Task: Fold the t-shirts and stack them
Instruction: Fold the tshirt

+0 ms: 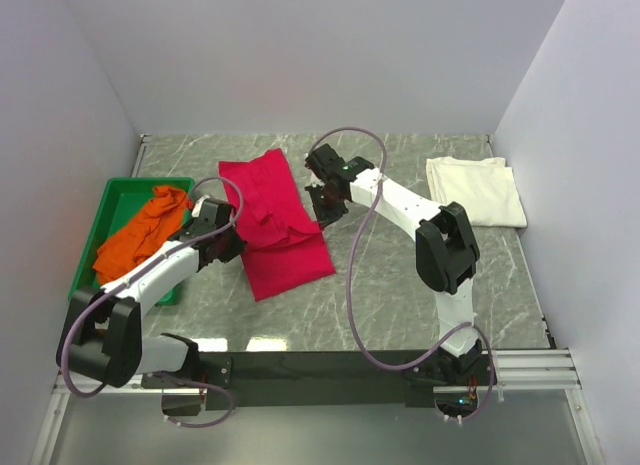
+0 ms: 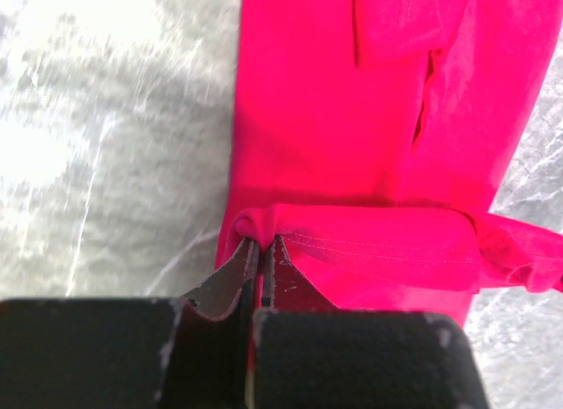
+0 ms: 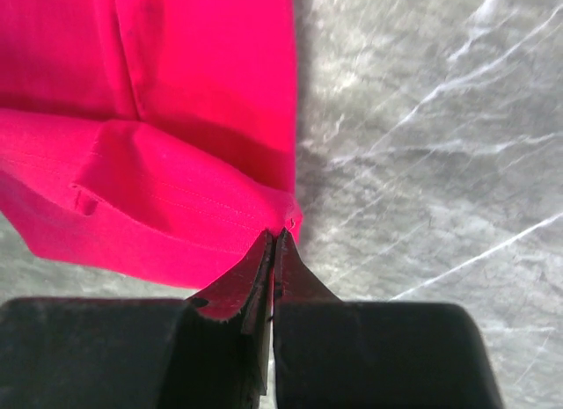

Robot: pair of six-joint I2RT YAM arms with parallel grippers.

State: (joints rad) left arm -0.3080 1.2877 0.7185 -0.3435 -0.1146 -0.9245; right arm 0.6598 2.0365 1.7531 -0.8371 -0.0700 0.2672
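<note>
Symmetrically, left gripper (image 2: 261, 243) and right gripper (image 3: 274, 236) tight on crimson t-shirt (image 1: 276, 225)

I'm seeing the crimson t-shirt (image 1: 275, 225) showing plain, vivid magenta-red. The table (image 1: 400, 285) is showing grey marbling with thin white veins. I'm also reading a plain cream-white t-shirt (image 1: 477, 190), and an orange t-shirt (image 1: 145, 230) glowing against the bright green bin (image 1: 118, 198).

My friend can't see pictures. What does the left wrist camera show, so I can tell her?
The left gripper is shut on a folded edge of the crimson t-shirt, pinching the cloth. The rest of the shirt lies on a grey marbled table.
</note>
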